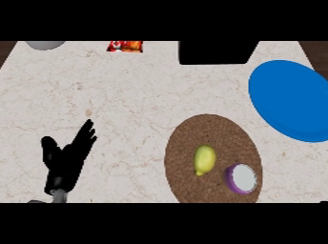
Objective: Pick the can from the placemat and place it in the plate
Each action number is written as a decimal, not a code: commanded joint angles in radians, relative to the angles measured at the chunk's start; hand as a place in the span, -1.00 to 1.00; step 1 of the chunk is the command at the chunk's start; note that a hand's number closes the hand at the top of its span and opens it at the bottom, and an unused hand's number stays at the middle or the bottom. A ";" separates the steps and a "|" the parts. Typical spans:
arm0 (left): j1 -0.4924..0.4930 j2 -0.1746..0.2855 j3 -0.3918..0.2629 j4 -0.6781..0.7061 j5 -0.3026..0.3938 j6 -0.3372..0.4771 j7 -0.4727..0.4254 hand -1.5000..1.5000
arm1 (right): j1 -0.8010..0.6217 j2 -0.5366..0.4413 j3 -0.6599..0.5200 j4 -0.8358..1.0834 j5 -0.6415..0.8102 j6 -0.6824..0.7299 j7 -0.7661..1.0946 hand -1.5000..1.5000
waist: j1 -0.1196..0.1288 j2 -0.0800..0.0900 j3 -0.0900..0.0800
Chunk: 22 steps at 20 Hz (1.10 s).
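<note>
Lower left of frame: the left hand (66,159) rests open on the counter (117,95), fingers straight and spread, holding nothing. The right hand is not visible.

Lower right: the can (242,178) stands upright on the round placemat (216,131), just beside a lemon (204,159) and ungrasped.

Right, farther up: the blue plate (295,100) lies apart from the placemat.

Step in hand: pick not yet begun. The next move probably calls for the right hand to enter and close round the can without touching the lemon.

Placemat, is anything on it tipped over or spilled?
Nothing stands out. The can stands upright on the placemat, the lemon lies beside it without touching, and nothing looks spilled.
</note>
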 commanded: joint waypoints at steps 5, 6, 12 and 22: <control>-0.040 -0.033 -0.001 0.036 -0.025 -0.010 -0.014 0.00 | 0.021 -0.085 0.162 -0.248 0.220 0.058 0.400 -1.00 | 0.015 0.003 0.000; 0.029 -0.010 -0.020 -0.054 -0.029 -0.005 0.016 0.00 | -0.010 -0.094 0.169 -0.249 0.237 0.073 0.459 -1.00 | 0.027 0.001 0.001; -0.012 -0.025 0.044 0.036 -0.007 -0.069 -0.010 0.00 | -0.132 0.044 0.377 -0.208 0.451 0.098 0.611 -1.00 | 0.021 0.002 0.002; -0.007 -0.066 0.056 0.019 -0.085 -0.046 0.007 0.00 | -0.230 0.230 0.535 -0.119 0.606 0.210 0.767 -1.00 | 0.018 0.001 0.002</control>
